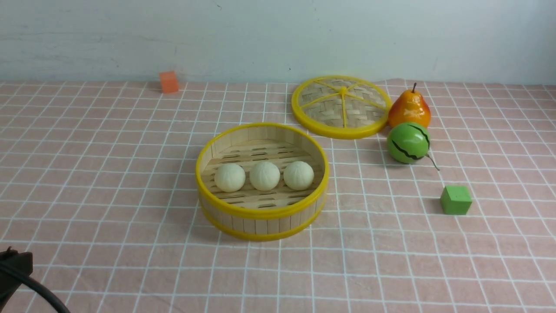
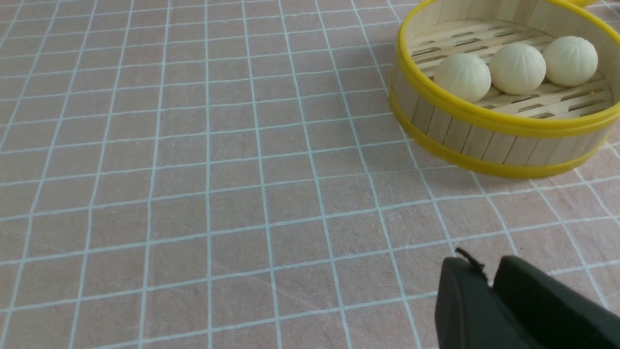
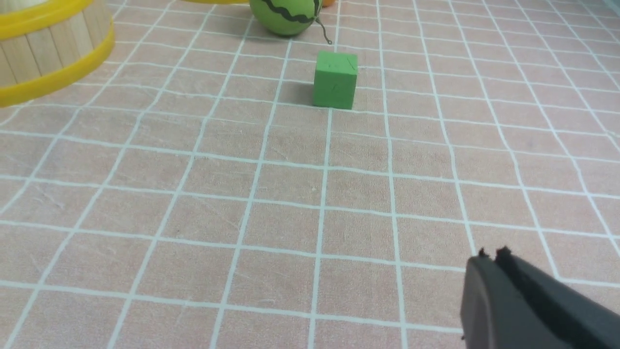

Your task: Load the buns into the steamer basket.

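the left gripper (image 2: 489,276) hangs over bare cloth near the steamer basket (image 2: 484,145), its 2 black fingers slightly apart with nothing between them. the right gripper (image 3: 491,259) is clenched on nothing, its tips closed over the checked tablecloth (image 3: 290,194), well apart from the green cube (image 3: 335,80). in the front view only a dark corner of the left arm (image 1: 13,269) shows at the lower left edge; the right arm does not appear there.

the 3 buns (image 1: 264,175) lie in a row on the slat floor of the basket, each just beside the next; the left wrist view shows their faint pleat lines more clearly. the basket stands in the middle of the table.

no writing or brand can be read anywhere.

only the front view shows the whole lid (image 1: 342,107), lying flat behind the basket to the right, the pear (image 1: 409,109) touching its rim, and the orange cube (image 1: 168,81) far back on the left. the melon (image 1: 408,142) sits just in front of the pear; the right wrist view catches only its lower part. count: 1 basket, 1 lid, 1 pear, 1 melon, 2 cubes.
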Tool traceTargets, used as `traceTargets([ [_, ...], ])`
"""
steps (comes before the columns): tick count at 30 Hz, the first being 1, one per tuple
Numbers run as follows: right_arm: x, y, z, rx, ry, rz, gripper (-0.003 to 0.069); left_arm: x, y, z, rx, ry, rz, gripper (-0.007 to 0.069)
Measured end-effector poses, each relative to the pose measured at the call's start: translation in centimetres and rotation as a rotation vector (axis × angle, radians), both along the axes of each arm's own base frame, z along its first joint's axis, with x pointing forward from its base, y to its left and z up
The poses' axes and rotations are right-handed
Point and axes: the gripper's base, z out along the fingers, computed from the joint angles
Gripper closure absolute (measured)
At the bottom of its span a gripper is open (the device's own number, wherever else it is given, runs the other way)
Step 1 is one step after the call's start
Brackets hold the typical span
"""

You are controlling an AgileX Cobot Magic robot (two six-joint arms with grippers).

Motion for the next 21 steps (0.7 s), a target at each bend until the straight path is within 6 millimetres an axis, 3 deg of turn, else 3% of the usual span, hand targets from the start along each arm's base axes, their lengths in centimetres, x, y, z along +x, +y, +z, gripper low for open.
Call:
traceTargets([
  [14,0.0,0.0,0.0,0.001,0.0,0.0,0.0651,0.0,0.0,0.0,0.0,0.0,0.0,0.0524],
  [21,0.0,0.0,0.0,0.001,0.001,0.0,0.0645,-2.3,0.8,-3.8,-0.107,-0.136,0.03,0.0516],
])
